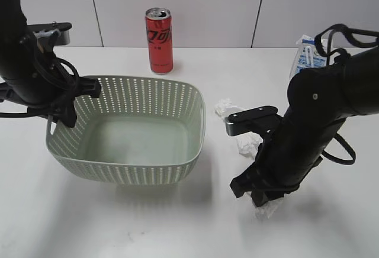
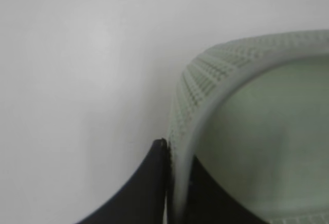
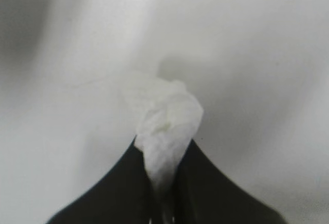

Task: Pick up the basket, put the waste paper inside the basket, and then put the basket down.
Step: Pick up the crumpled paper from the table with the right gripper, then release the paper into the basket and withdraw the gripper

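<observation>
The right gripper was pinched on a paper wad, low over the table; light and soft, it probably needed only a gentle nip. The left gripper clamped the rim of the basket, seemingly raised and tilted, still empty. More wads lay beside it.

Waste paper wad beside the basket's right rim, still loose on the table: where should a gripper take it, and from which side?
Take the waste paper wad from above, fingers closing across its raised crumpled middle. It lies low on the table with no handle or edge, and the basket wall crowds its left, so a side approach looks poor. The right gripper already pinches another wad that way.
</observation>
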